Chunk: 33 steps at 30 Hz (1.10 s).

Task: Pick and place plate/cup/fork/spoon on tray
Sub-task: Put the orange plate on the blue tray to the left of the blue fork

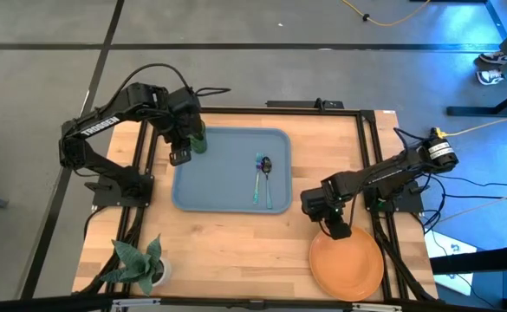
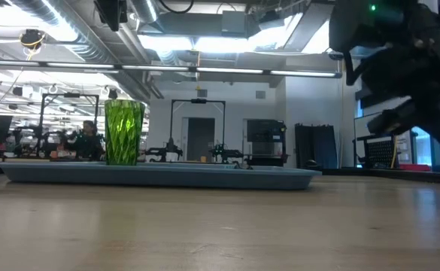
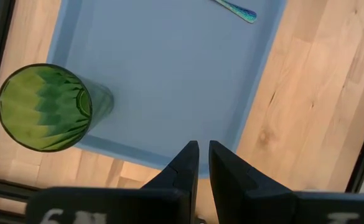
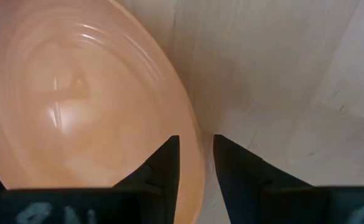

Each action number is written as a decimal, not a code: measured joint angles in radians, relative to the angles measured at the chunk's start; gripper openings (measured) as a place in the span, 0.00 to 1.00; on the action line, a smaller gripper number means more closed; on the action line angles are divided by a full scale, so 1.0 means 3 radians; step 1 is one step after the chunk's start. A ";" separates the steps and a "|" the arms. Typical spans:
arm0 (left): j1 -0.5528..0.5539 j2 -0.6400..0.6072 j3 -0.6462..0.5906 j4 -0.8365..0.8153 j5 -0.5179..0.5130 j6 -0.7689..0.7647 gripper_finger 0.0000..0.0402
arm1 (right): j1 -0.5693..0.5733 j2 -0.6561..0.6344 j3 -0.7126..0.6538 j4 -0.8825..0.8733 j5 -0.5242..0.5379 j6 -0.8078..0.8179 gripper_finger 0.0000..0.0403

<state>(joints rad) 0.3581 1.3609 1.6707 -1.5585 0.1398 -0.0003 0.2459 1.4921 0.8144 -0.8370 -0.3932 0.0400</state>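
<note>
Our right gripper (image 4: 196, 165) straddles the rim of the round flat orange plate (image 1: 348, 264) on the wooden surface (image 1: 236, 247), jaws narrowly spread. Our left gripper (image 3: 203, 165), jaws nearly pressed together, hovers beside the translucent green cup (image 1: 199, 139) standing on the blue-grey rectangular plastic tray (image 1: 223, 186).

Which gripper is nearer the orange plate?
Right. The right gripper straddles the plate rim; the left gripper hovers by the cup on the tray.
</note>
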 joint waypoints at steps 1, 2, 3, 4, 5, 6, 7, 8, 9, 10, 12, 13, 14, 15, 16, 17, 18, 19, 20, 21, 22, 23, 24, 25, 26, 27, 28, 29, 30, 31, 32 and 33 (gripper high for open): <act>0.0000 0.0000 0.0000 0.0001 0.0000 -0.0001 0.07 | 0.0000 0.0000 -0.0027 0.0021 -0.0002 0.0002 0.26; 0.0000 0.0000 0.0000 0.0001 0.0000 -0.0004 0.07 | 0.0000 0.0001 -0.0055 0.0049 -0.0003 0.0005 0.26; 0.0000 0.0000 0.0000 0.0000 0.0000 -0.0008 0.07 | 0.0000 0.0000 -0.0084 0.0073 -0.0005 0.0005 0.26; 0.0001 0.0000 0.0000 0.0000 0.0000 -0.0027 0.07 | 0.0000 0.0000 -0.0113 0.0109 -0.0005 0.0008 0.26; 0.0000 0.0000 0.0000 0.0001 0.0000 -0.0055 0.07 | 0.0000 0.0000 -0.0141 0.0150 -0.0006 0.0013 0.26; 0.0000 0.0000 0.0000 0.0001 0.0000 -0.0065 0.07 | 0.0000 0.0000 -0.0166 0.0198 -0.0006 0.0024 0.26; 0.0000 0.0000 0.0000 0.0001 0.0000 -0.0068 0.07 | 0.0000 0.0000 -0.0180 0.0235 -0.0006 0.0027 0.26; 0.0000 0.0000 0.0000 0.0001 0.0000 -0.0068 0.07 | 0.0000 0.0000 -0.0185 0.0255 -0.0005 0.0025 0.26; 0.0000 0.0000 0.0000 0.0001 0.0000 -0.0068 0.07 | 0.0000 0.0000 -0.0186 0.0275 -0.0005 0.0019 0.26; 0.0000 0.0000 0.0000 0.0001 -0.0001 -0.0068 0.07 | 0.0000 0.0000 -0.0186 0.0304 -0.0005 0.0013 0.26; 0.0000 0.0000 0.0000 0.0002 -0.0001 -0.0073 0.07 | 0.0000 0.0000 -0.0186 0.0363 -0.0005 0.0010 0.26; 0.0000 0.0000 0.0000 0.0004 0.0000 -0.0080 0.07 | 0.0000 0.0000 -0.0186 0.0400 -0.0005 0.0012 0.26; 0.0001 0.0000 0.0000 0.0006 0.0000 -0.0082 0.07 | 0.0000 0.0000 -0.0186 0.0442 -0.0005 0.0011 0.26; 0.0000 0.0000 0.0000 0.0010 0.0000 -0.0084 0.07 | 0.0000 0.0000 -0.0186 0.0482 -0.0006 0.0011 0.26; 0.0000 0.0000 0.0000 0.0014 -0.0001 -0.0084 0.07 | 0.0000 0.0000 -0.0186 0.0509 -0.0006 0.0012 0.26; 0.0000 0.0000 0.0000 0.0015 0.0000 -0.0085 0.07 | 0.0000 0.0000 -0.0186 0.0524 -0.0007 0.0011 0.26; 0.0000 0.0000 0.0000 0.0015 0.0000 -0.0085 0.07 | 0.0000 0.0000 -0.0186 0.0536 -0.0008 0.0011 0.26; 0.0000 0.0000 0.0000 0.0015 -0.0001 -0.0086 0.07 | 0.0000 0.0000 -0.0186 0.0539 -0.0010 0.0011 0.26; 0.0001 0.0000 0.0000 0.0015 0.0000 -0.0087 0.07 | 0.0000 0.0003 -0.0186 0.0539 -0.0012 0.0011 0.26; 0.0001 0.0000 0.0000 0.0015 -0.0001 -0.0089 0.07 | 0.0000 0.0012 -0.0186 0.0540 -0.0027 0.0011 0.26; 0.0000 0.0000 0.0000 0.0015 0.0000 -0.0089 0.07 | 0.0000 0.0029 -0.0186 0.0541 -0.0066 0.0011 0.26; 0.0000 0.0000 0.0000 0.0015 0.0000 -0.0090 0.07 | 0.0000 0.0058 -0.0186 0.0547 -0.0117 0.0011 0.26; 0.0000 0.0000 0.0000 0.0015 0.0000 -0.0090 0.07 | 0.0001 0.0090 -0.0186 0.0563 -0.0169 0.0010 0.26; 0.0000 0.0000 -0.0001 0.0015 0.0000 -0.0090 0.07 | 0.0008 0.0132 -0.0186 0.0564 -0.0205 -0.0001 0.26; 0.0000 0.0000 -0.0001 0.0015 0.0000 -0.0089 0.07 | 0.0017 0.0173 -0.0186 0.0563 -0.0219 -0.0019 0.26; 0.0000 0.0000 -0.0001 0.0015 -0.0001 -0.0089 0.07 | 0.0027 0.0211 -0.0186 0.0563 -0.0217 -0.0057 0.26; 0.0000 0.0000 -0.0001 0.0015 0.0000 -0.0089 0.07 | 0.0038 0.0250 -0.0186 0.0566 -0.0215 -0.0078 0.26; 0.0000 0.0000 -0.0001 0.0015 0.0000 -0.0088 0.07 | 0.0049 0.0283 -0.0186 0.0586 -0.0213 -0.0090 0.26; 0.0000 0.0000 -0.0001 0.0015 0.0000 -0.0085 0.07 | 0.0051 0.0315 -0.0186 0.0609 -0.0211 -0.0100 0.25; 0.0001 0.0000 -0.0001 0.0015 0.0000 -0.0084 0.07 | 0.0051 0.0340 -0.0186 0.0644 -0.0213 -0.0096 0.25; 0.0000 0.0000 -0.0001 0.0015 0.0000 -0.0084 0.07 | 0.0051 0.0357 -0.0186 0.0666 -0.0212 -0.0072 0.23; 0.0000 0.0000 -0.0001 0.0015 0.0000 -0.0083 0.07 | 0.0050 0.0368 -0.0186 0.0667 -0.0212 -0.0061 0.21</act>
<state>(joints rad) 0.3580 1.3609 1.6703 -1.5539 0.1398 -0.0251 0.2607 1.6026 0.7586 -0.6370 -0.4568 0.0216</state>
